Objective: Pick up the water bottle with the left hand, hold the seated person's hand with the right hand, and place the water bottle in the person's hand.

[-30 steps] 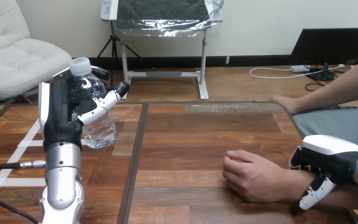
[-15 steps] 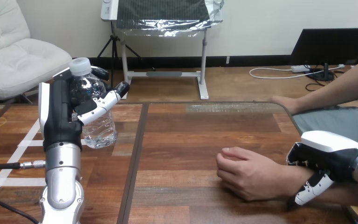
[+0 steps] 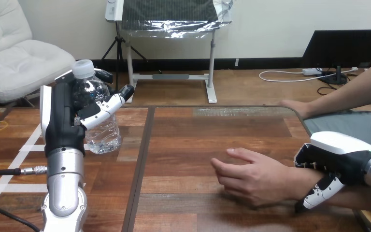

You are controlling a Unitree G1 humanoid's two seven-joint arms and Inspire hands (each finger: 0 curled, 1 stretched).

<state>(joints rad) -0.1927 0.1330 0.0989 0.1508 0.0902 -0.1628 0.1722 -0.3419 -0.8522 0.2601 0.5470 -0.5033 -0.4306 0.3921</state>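
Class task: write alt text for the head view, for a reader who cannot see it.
The robot's left hand holds a clear bottle upright at the table's left side. Its right hand curls round the person's wrist at lower right; the person's hand is held just above the table, fingers loosely open toward the bottle.

Middle of the worktop (image 3: 183, 145) is bare: open lane between the water bottle (image 3: 105, 135) at left and the person's near hand (image 3: 253, 176), thumb up just above the wood right of centre. Left side blocked: left hand (image 3: 60, 121) wrapped round the upright bottle, forearm rising from the bottom edge. Lower right corner taken: right hand (image 3: 338, 159) clasped on the person's wrist (image 3: 297, 181). The person's far hand (image 3: 294, 107) sits on the far right edge; far middle strip free.
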